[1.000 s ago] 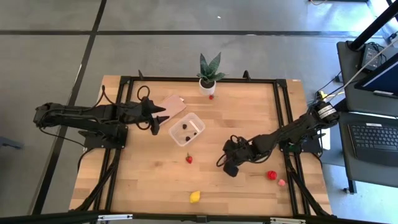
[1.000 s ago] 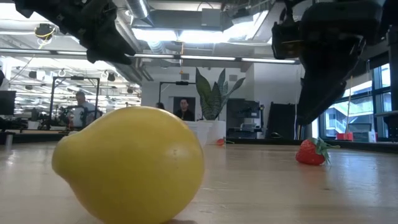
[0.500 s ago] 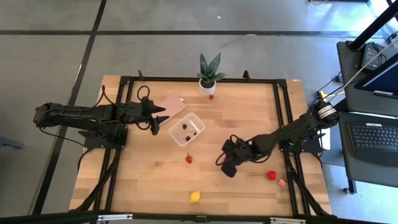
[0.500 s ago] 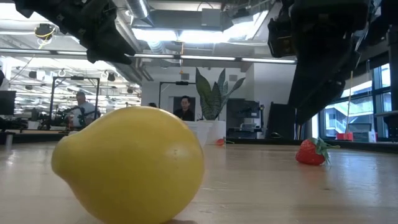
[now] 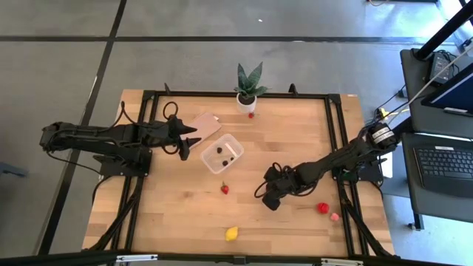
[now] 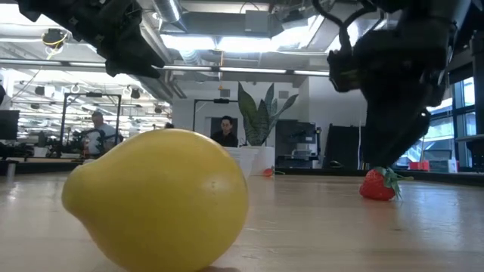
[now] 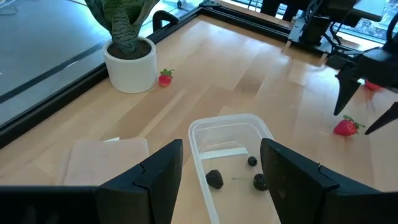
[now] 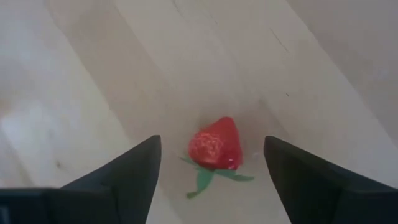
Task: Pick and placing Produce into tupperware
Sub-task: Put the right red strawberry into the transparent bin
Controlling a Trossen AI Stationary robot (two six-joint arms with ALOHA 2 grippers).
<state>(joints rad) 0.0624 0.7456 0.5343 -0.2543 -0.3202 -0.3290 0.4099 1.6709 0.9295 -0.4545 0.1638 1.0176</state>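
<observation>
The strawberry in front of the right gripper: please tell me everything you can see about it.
The strawberry is a small red piece with a speckled skin and green leaves at one end. It lies on its side on the bare wooden table, to the right of both the tupperware and the lemon. The open right gripper is near it, fingers on either side in the wrist view; nothing touches it.

tupperware (image 5: pixel 222 154): clear, upright, held dark berries (image 7: pixel 215 178) | strawberry (image 5: pixel 225 189) at its 6 o'clock | lemon (image 5: pixel 232 233) farther
</observation>
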